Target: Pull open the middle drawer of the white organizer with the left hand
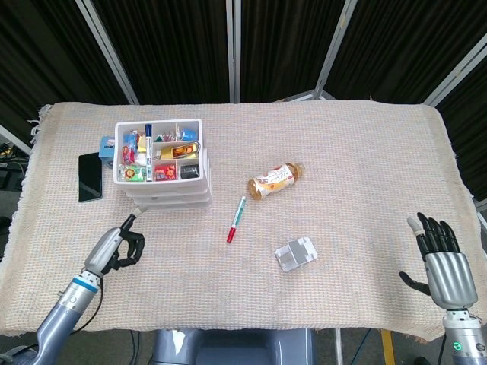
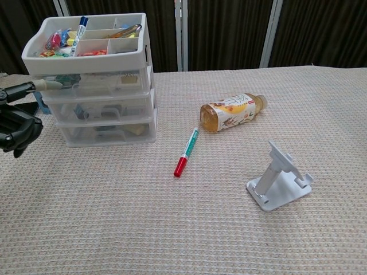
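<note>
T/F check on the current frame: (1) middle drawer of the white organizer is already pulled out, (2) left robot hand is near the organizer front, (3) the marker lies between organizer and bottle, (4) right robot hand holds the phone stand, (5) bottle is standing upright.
1. False. The middle drawer sits flush in the white organizer.
2. True. The left robot hand is just in front of the organizer, holding nothing.
3. True. The marker lies between the organizer and the bottle.
4. False. The right robot hand is at the table edge, fingers spread, far from the phone stand.
5. False. The bottle lies on its side.
</note>
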Motion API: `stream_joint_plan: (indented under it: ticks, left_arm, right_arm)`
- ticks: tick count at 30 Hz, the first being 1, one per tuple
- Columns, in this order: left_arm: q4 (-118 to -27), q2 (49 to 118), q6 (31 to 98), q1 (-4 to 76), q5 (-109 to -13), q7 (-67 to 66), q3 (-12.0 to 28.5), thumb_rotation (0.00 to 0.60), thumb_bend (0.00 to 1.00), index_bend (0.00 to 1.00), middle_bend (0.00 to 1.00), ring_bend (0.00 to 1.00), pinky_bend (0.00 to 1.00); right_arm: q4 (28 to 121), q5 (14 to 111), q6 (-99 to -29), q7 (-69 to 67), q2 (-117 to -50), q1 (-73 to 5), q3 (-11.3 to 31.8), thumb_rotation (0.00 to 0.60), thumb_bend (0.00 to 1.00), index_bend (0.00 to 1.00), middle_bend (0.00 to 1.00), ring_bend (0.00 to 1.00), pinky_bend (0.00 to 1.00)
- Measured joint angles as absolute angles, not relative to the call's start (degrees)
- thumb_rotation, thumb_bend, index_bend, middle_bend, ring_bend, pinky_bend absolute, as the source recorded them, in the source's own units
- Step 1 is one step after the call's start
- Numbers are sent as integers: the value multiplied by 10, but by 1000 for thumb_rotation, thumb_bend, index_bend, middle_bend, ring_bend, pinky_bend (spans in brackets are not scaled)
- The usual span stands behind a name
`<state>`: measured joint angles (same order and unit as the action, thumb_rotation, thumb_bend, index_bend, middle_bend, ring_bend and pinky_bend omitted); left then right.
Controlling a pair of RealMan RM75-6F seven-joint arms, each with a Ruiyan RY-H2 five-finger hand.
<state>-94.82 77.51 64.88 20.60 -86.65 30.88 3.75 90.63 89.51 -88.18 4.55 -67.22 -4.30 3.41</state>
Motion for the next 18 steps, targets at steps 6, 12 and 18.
stream_joint_plan:
  ticks: [6, 12, 18]
  left_arm:
    - [-929, 807, 625, 226, -837, 323, 54, 600, 738, 0, 743, 762, 639]
    - [-902, 837, 620, 235, -811, 323, 67, 600, 738, 0, 745, 763, 639]
    - [-881, 857, 610, 245, -798, 334, 77, 600, 738, 0, 750, 765, 639]
  right_arm:
    - [908, 891, -881, 36, -667, -42, 36, 600, 14, 55, 0, 0, 0]
    - [907, 888, -877, 33, -666, -43, 36, 600, 15, 56, 0, 0, 0]
    - [908, 889, -877, 35, -666, -43, 36, 600, 14, 56, 0, 0, 0]
